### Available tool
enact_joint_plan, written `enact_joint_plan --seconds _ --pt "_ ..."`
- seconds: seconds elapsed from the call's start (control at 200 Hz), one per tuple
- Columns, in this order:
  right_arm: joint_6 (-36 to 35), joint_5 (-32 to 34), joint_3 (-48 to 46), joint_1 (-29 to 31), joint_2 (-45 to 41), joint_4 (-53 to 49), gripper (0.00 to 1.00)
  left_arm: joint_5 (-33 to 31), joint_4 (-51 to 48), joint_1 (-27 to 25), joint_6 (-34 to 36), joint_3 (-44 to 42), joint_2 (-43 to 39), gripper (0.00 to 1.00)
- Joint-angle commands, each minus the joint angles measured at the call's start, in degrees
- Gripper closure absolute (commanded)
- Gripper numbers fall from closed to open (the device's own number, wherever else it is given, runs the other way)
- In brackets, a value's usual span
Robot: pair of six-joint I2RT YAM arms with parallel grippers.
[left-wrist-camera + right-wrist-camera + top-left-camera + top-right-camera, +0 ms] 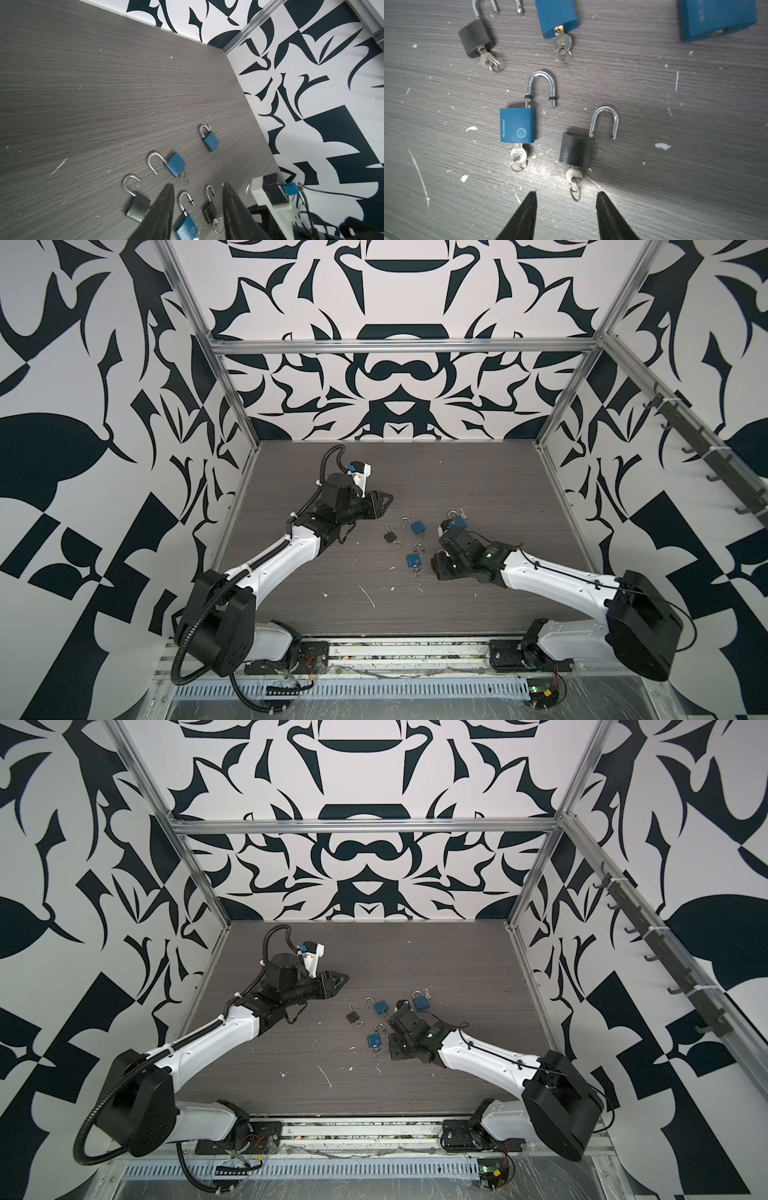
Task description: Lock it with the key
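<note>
Black textured padlock (576, 149), shackle sprung open, lies flat on the grey wood-grain tabletop (675, 166). Its small silver key (574, 174) is seated, bow facing my right gripper (566, 194), whose jaws stand apart and empty, apparently aligned to pinch it.

Right wrist view: picture edge cutting off three padlocks beyond logo padlock (517, 125): blurred blue padlock (716, 19), keyed blue padlock (556, 18), and far black padlock (475, 38), which is losing its shackle top. Both top views: right arm (465, 549) covering near black padlock (576, 149) just beside logo padlock; keys (417, 571) showing too small to make out.
</note>
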Motion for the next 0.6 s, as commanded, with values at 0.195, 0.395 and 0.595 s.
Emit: enact_joint_plan --seconds 0.195,0.395,0.595 --pt "3.57 3.91 2.62 0.5 4.57 1.71 0.52 -0.52 -0.24 1.13 0.96 -1.68 -2.59 0.58" --pt "3.92 4.06 3.77 0.5 7.12 2.7 0.54 -0.72 -0.03 1.59 0.96 -2.26 -2.97 0.59" --pt "3.87 4.48 5.11 0.55 9.2 3.64 0.55 -1.24 0.8 1.94 0.78 -3.06 -3.51 0.58"
